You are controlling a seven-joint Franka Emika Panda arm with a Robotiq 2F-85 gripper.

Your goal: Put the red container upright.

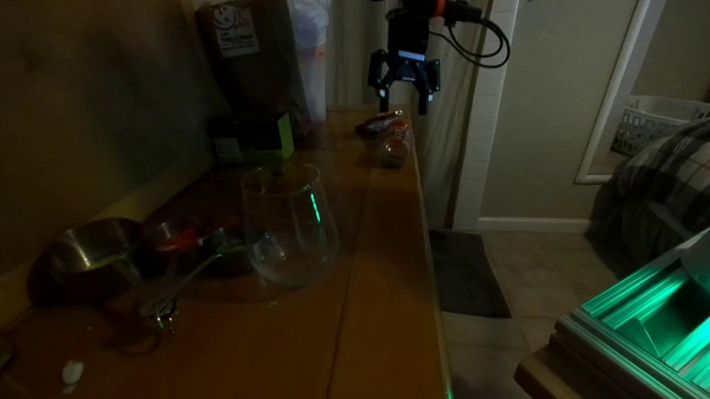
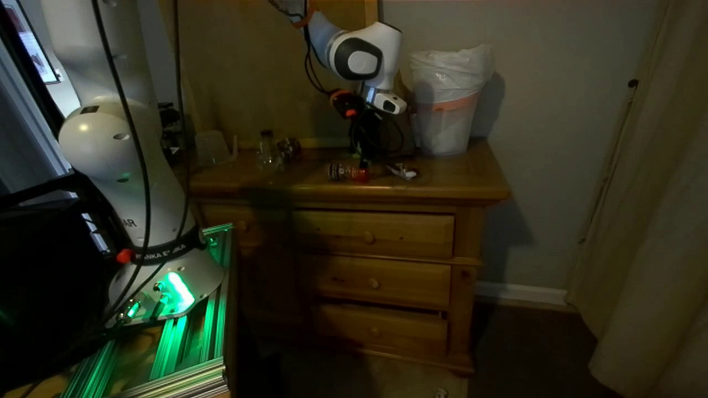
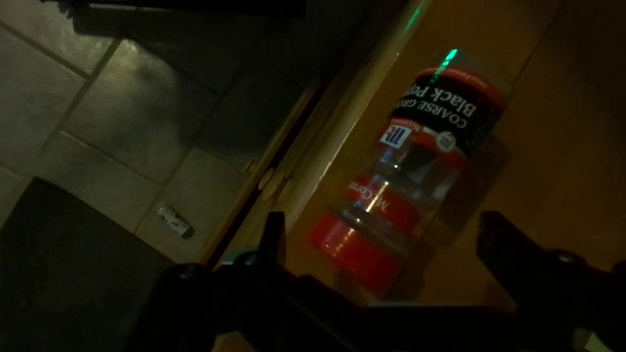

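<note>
Near the front edge of the wooden dresser (image 2: 332, 190), the red container (image 3: 415, 168) is lying on its side, showing a black-and-red pepper label (image 3: 442, 110), its red lid (image 3: 354, 249) pointing toward the end where a white-lined bin (image 2: 445, 124) is standing. Above the lid, the gripper (image 1: 404, 103) is hanging with its fingers pointing down and spreading well apart; in the wrist view the lid is showing between them, though whether either is touching it I cannot tell. Just beyond the lid, a small shiny item (image 1: 379, 123) is lying, too dim to name. In an exterior view, a brown paper bag (image 1: 261, 61) is standing beside the bin, and a dark box with a green end (image 1: 252, 138) is sitting in front of the bag. Well apart from the container, a clear glass (image 1: 291, 237) is standing near some handled metal cups (image 1: 94, 247). Down on the tiled floor (image 3: 146, 142), a dark mat (image 1: 467, 272) is lying flat, and a small printed cylinder (image 3: 173, 221) is resting near it.
</note>
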